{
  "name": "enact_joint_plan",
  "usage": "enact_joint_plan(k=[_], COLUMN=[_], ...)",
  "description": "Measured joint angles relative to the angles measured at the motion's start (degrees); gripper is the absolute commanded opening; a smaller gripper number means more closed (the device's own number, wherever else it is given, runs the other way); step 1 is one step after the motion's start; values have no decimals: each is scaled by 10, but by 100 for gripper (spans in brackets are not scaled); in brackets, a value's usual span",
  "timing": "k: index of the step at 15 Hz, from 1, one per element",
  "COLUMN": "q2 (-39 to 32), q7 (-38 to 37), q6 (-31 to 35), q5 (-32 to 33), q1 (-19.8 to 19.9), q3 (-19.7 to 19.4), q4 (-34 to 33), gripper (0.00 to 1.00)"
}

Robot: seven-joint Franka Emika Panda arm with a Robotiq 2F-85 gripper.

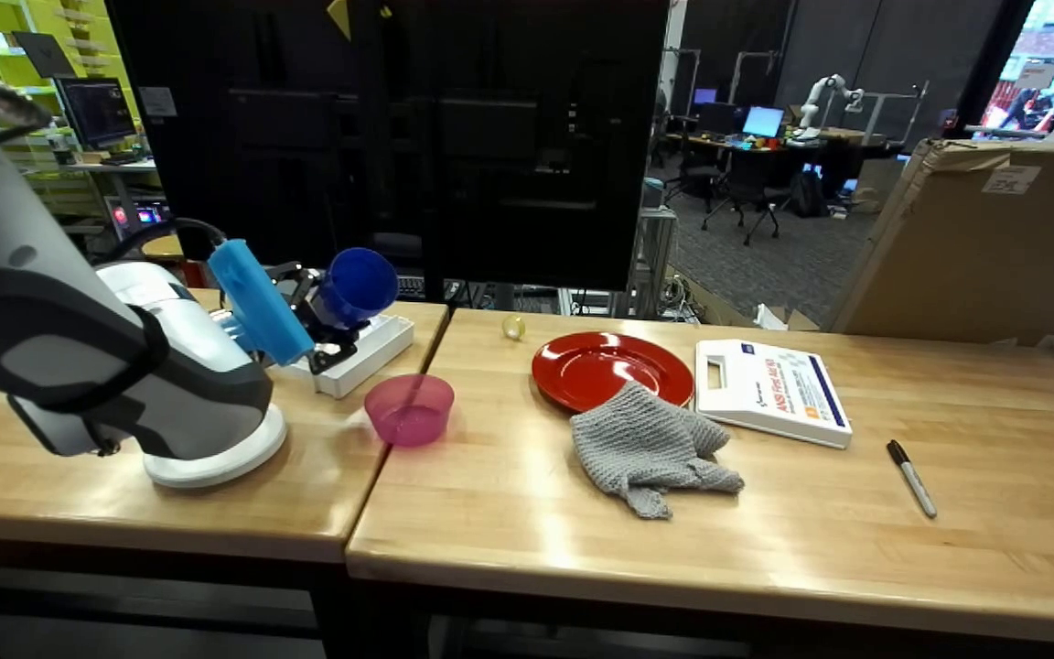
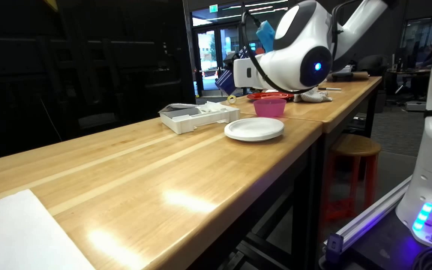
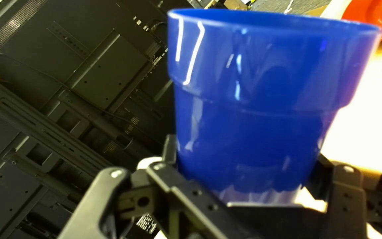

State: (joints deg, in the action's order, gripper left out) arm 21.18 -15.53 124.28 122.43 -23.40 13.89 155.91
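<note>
My gripper is shut on a shiny blue cup, raised above the table. In the wrist view the cup fills the space between the fingers, which press its lower sides. Its rim points away from the palm, and the cup lies tilted on its side rather than upright. The wrist hides much of the gripper in an exterior view, where the cup shows only in part. Below and nearby are a white open box with things in it and a translucent pink bowl.
A red plate, a grey knitted cloth, a white first aid case, a marker and a tape roll lie on the table. White plates sit near its edge. A black screen stands behind.
</note>
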Motion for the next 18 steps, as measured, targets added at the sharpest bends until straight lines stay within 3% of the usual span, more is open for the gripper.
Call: enact_joint_plan(k=[18], q2=[-7], q7=[-124], q6=[55], q5=[-10], q1=[0], q3=[-22], q4=[0], gripper=[58])
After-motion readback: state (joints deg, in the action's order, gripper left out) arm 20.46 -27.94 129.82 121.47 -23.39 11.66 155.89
